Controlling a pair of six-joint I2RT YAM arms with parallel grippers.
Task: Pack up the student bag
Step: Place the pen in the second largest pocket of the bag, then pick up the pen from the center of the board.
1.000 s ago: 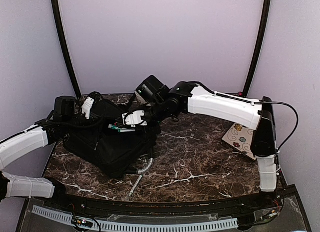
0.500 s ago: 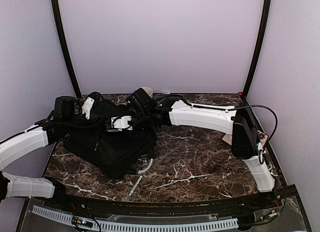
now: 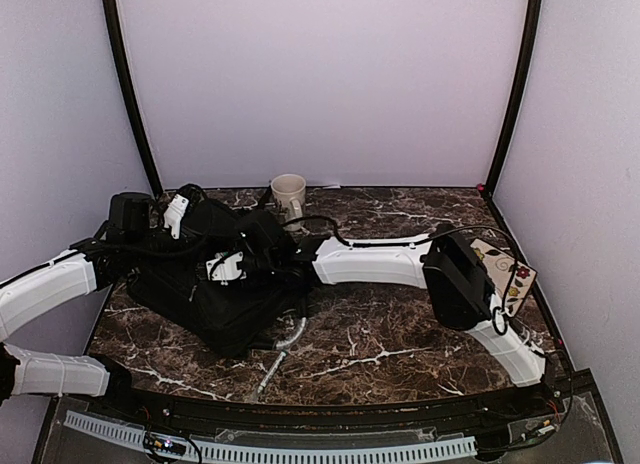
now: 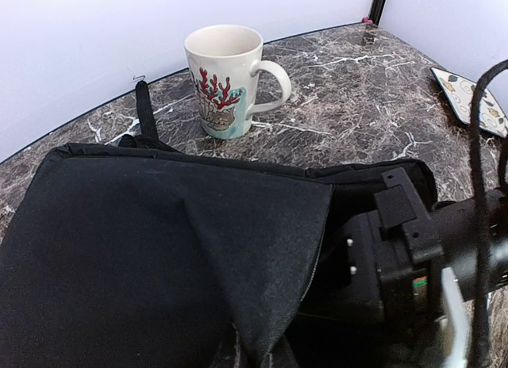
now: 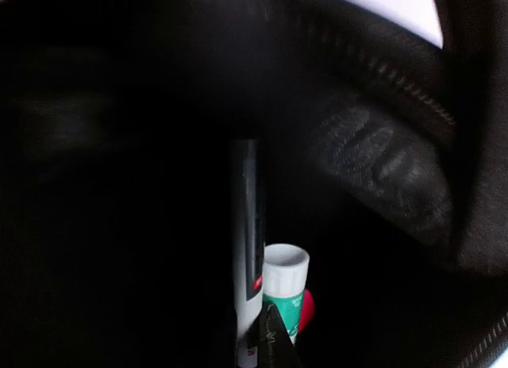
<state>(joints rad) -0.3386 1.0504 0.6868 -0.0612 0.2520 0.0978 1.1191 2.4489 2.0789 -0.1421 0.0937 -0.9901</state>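
Black student bag (image 3: 225, 304) lies on the left of the brown marble table (image 3: 400, 324), and this looks like mid-loading. The left gripper (image 3: 183, 217) is pinched on its fabric, holding the mouth open. The right gripper (image 5: 270, 340) is deep inside, clamped on a pen (image 5: 248, 249). Next it needs to let go and back out cleanly. Pale lilac walls (image 3: 320, 84), mug (image 4: 226, 78) behind.

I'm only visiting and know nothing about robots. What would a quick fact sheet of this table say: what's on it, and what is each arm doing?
Student bag: black, lying open on the left of the table
Left gripper: shut on the bag's top edge, apparently holding it open
Right gripper: deep inside the bag, apparently shut on a pen
Mug: upright behind the bag, coral pattern
Patterned plate: far right, partly hidden by the right arm
Table: dark marble
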